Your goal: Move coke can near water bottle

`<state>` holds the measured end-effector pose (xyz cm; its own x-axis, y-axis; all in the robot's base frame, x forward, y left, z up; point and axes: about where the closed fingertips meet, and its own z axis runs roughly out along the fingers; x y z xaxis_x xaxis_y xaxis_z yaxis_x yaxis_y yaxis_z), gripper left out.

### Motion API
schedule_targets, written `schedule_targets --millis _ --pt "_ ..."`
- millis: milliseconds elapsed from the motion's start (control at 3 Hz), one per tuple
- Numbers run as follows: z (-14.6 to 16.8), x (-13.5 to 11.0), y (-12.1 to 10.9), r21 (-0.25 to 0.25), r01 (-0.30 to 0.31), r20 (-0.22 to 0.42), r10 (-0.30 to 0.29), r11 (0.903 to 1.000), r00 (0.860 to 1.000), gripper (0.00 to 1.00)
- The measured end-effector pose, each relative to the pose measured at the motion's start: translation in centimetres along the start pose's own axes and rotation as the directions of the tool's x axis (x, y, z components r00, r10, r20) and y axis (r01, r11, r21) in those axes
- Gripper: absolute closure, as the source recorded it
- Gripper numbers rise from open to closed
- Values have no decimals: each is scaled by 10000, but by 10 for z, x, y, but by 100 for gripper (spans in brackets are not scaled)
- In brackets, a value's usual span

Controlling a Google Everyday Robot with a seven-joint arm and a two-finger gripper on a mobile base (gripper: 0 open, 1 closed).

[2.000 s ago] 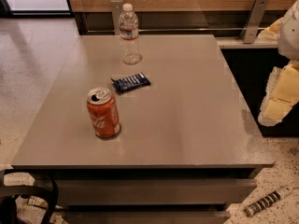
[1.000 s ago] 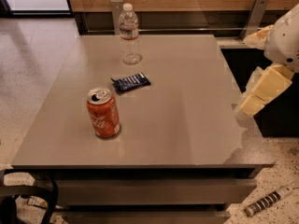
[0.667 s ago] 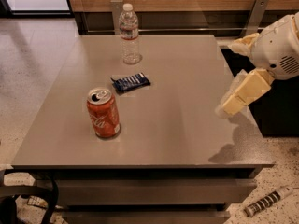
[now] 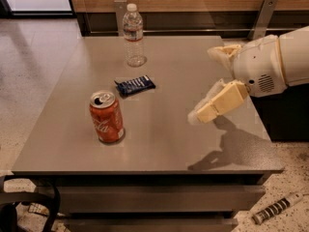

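The coke can stands upright at the front left of the grey table, red-orange with a silver top. The water bottle stands upright at the back of the table, clear with a white cap. My gripper hovers above the right part of the table, well to the right of the can. Its cream fingers are spread open and hold nothing.
A flat dark blue snack wrapper lies between the can and the bottle. A wooden wall with metal brackets runs behind the table. A striped cylindrical object lies on the floor at the front right. Black gear sits at the front left.
My gripper has swung in from the right edge of the view leftward over the table, toward the can. The can, bottle and wrapper have not moved.
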<state>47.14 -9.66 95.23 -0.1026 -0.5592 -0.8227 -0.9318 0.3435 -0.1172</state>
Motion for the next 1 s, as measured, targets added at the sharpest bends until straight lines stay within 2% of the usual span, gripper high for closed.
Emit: schedule_targets --millis 333,667,1000 --pt "25 -12 8 -25 -145 1028 147 9999 9946 0" --pt "25 -12 8 -25 -144 1028 146 9999 9946 0" --pt "39 -16 9 -214 -20 1485 52 9998 9889 0"
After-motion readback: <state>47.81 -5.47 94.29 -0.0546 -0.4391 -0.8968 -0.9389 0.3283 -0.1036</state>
